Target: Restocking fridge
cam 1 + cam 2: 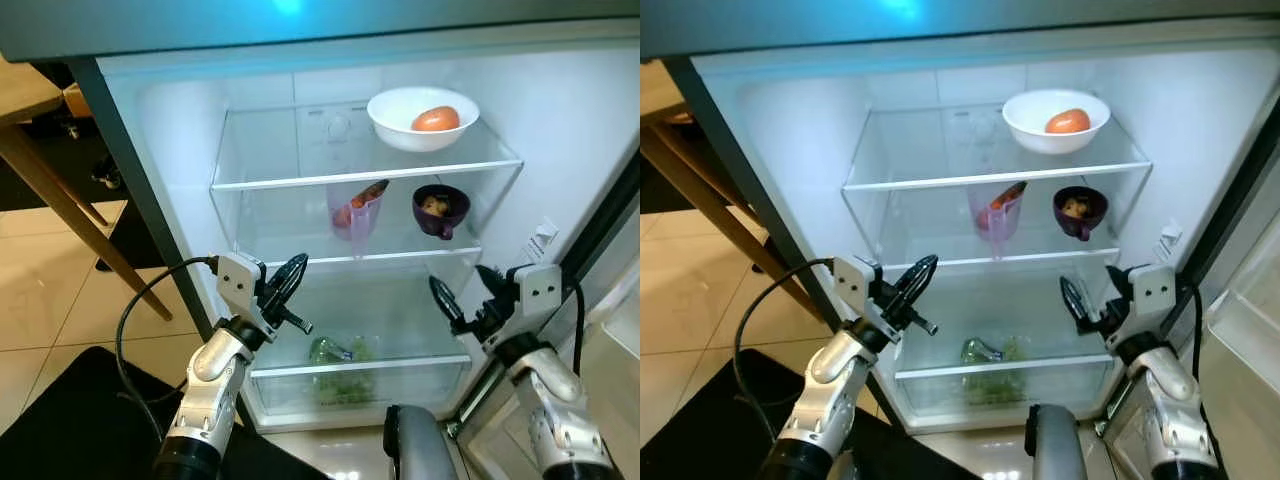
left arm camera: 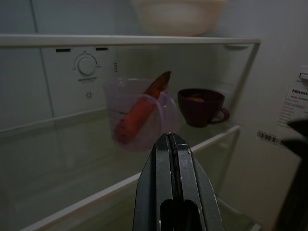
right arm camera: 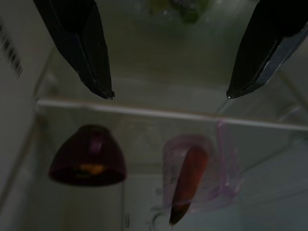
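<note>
Before the open fridge (image 1: 180, 150), the left pincer (image 1: 288, 280) is held raised and clenched, the right pincer (image 1: 445, 300) released, both below the carrot cup (image 1: 356, 212).

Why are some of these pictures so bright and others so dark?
Left eye view: the fridge light makes the white bowl and walls glow. Left wrist view: dim and grey, with the shut left gripper sharp up close. Right wrist view: dark too, with the purple mug soft-edged.
</note>
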Robot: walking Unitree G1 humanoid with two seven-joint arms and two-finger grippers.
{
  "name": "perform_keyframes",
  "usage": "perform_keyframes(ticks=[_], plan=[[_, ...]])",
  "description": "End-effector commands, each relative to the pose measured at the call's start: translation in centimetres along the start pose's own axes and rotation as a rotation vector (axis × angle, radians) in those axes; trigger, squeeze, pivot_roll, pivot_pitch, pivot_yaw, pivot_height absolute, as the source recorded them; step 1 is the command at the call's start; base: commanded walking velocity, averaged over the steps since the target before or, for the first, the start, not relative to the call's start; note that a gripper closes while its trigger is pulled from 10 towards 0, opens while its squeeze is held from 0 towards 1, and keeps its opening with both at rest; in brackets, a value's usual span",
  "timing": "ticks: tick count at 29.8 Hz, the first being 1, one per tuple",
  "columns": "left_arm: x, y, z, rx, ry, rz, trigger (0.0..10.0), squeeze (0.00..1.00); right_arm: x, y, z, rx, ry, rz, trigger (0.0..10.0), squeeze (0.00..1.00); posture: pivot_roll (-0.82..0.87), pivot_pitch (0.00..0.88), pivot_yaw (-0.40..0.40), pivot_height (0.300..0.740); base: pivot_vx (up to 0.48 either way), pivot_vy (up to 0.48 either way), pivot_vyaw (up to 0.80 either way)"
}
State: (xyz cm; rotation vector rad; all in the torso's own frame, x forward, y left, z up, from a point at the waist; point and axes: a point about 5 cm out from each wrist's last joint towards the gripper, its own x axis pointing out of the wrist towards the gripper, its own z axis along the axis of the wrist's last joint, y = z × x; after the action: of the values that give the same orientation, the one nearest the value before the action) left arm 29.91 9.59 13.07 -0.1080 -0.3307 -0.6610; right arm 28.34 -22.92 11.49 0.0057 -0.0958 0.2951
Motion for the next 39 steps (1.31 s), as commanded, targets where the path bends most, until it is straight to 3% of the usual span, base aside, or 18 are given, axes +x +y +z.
perform_keyframes(ticks=[1, 15, 18, 29, 35, 39], plan=[[-0.7, 0.1, -0.8, 0.010, 0.036, 0.002, 10.0, 0.00, -0.1, 0.8, -0.3, 0.011, 0.024, 0.030, 10.0, 0.00, -0.14, 0.024, 0.074, 0.300, 0.000, 0.000, 0.00], [-3.3, -0.6, -4.0, -0.019, 0.142, 0.043, 10.0, 0.00, -1.3, 3.7, -4.2, -0.009, 0.218, 0.126, 10.0, 0.00, -0.12, 0.005, 0.056, 0.300, 0.000, 0.000, 0.00], [-5.8, -1.0, -6.5, -0.076, 0.247, 0.103, 10.0, 0.00, -1.3, 4.3, -5.1, 0.019, 0.249, 0.137, 10.0, 0.00, -0.12, 0.006, 0.052, 0.300, 0.000, 0.000, 0.00], [-10.1, -1.2, -9.5, -0.104, 0.424, 0.179, 10.0, 0.00, -2.3, 4.4, -7.5, 0.011, 0.333, 0.133, 10.0, 0.00, -0.11, 0.000, 0.033, 0.333, 0.000, 0.000, 0.00], [-10.6, -1.2, -9.7, -0.097, 0.431, 0.183, 10.0, 0.00, -2.4, 4.4, -7.8, 0.017, 0.341, 0.135, 10.0, 0.00, -0.10, 0.000, 0.034, 0.352, 0.000, 0.000, 0.00], [-9.9, -1.1, -9.5, -0.079, 0.405, 0.168, 10.0, 0.00, -2.0, 4.6, -7.9, 0.020, 0.332, 0.147, 10.0, 0.00, -0.10, 0.000, 0.032, 0.372, 0.000, 0.000, 0.00]])
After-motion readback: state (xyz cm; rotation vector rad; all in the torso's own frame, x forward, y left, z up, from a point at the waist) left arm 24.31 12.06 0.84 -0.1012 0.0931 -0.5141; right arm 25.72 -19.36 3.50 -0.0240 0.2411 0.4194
